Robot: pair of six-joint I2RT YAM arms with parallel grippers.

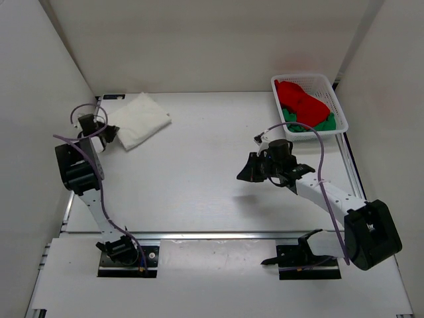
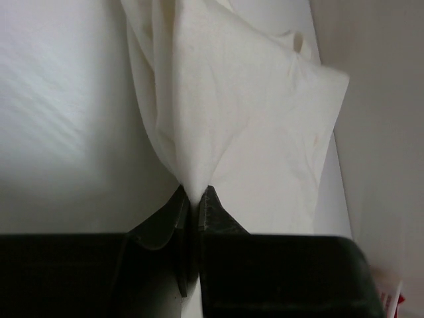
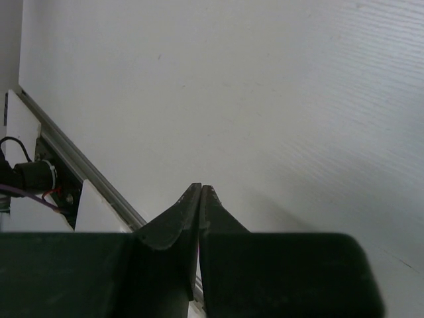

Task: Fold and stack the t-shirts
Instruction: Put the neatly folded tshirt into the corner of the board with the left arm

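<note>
White t-shirt (image 1: 138, 119), ten o'clock: soft, light, limp. The left gripper (image 2: 194, 193) pinches its edge. Right gripper (image 3: 201, 190) closed, empty. Likely best taken by corners.

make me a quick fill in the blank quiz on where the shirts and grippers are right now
1. The left gripper is shut on an edge of the white t-shirt, which lies toward the far ____ corner of the table.
2. The basket holds ____ shirts: the red t-shirt and the green t-shirt.
3. The right gripper is shut over bare table and holds ____.

Missing words: left; two; nothing
</note>
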